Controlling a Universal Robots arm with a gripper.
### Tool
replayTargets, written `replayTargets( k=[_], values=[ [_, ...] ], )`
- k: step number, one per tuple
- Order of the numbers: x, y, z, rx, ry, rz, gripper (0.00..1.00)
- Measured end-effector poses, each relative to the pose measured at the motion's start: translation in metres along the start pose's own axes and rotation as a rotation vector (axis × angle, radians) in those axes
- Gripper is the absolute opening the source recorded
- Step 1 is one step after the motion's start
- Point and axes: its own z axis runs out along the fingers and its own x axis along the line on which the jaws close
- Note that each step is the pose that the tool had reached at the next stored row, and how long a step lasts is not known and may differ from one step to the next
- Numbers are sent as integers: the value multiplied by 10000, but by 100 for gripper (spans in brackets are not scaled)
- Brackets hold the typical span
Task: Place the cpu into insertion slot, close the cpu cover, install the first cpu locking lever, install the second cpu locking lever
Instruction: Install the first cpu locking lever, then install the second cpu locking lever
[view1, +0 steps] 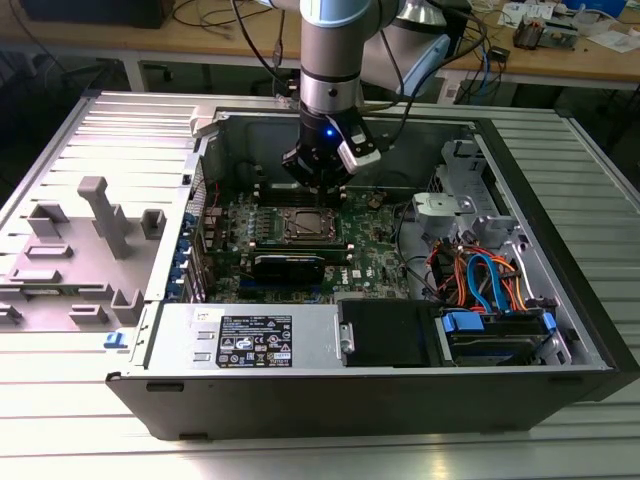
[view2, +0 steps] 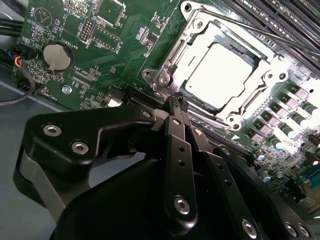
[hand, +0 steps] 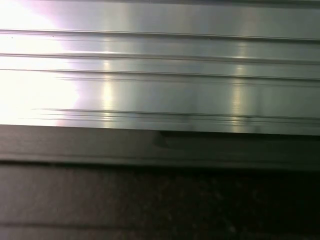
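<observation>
The gripper, fingers pinched together and holding nothing, is hovering beside the cpu cover, which is lying over the cpu at upper right.

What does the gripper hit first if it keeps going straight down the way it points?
Probably the edge of the cpu cover. The gripper has its fingers together, tips at the socket's near rim, beside the cpu. Depth is unclear; it may already touch.

The cpu is seated in the insertion slot, framed by the cpu cover, on the motherboard.
</observation>
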Motion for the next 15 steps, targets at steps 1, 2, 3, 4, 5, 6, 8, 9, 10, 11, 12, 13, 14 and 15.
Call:
replayTargets(
  k=[1, 2, 3, 4, 5, 6, 8, 9, 10, 11, 12, 13, 14, 15],
  values=[
    [0, 0, 0, 0, 0, 0, 11],
    [0, 0, 0, 0, 0, 0, 11],
    [-1, 0, 0, 0, 0, 0, 11],
    [-1, 0, 0, 0, 0, 0, 11],
    [-1, 0, 0, 0, 0, 0, 11],
    [-1, 0, 0, 0, 0, 0, 11],
    [-1, 0, 0, 0, 0, 0, 11],
    [-1, 0, 0, 0, 0, 0, 11],
    [-2, 0, 0, 0, 0, 0, 11],
    [-2, -5, 0, 0, -1, -2, 11],
    [-2, -13, 0, 0, -1, -2, 11],
    [-1, -24, 0, 1, 0, 0, 11],
    [0, -36, 1, 1, 0, 0, 11],
    [0, -54, 1, 0, 0, 0, 11]
  ],
)
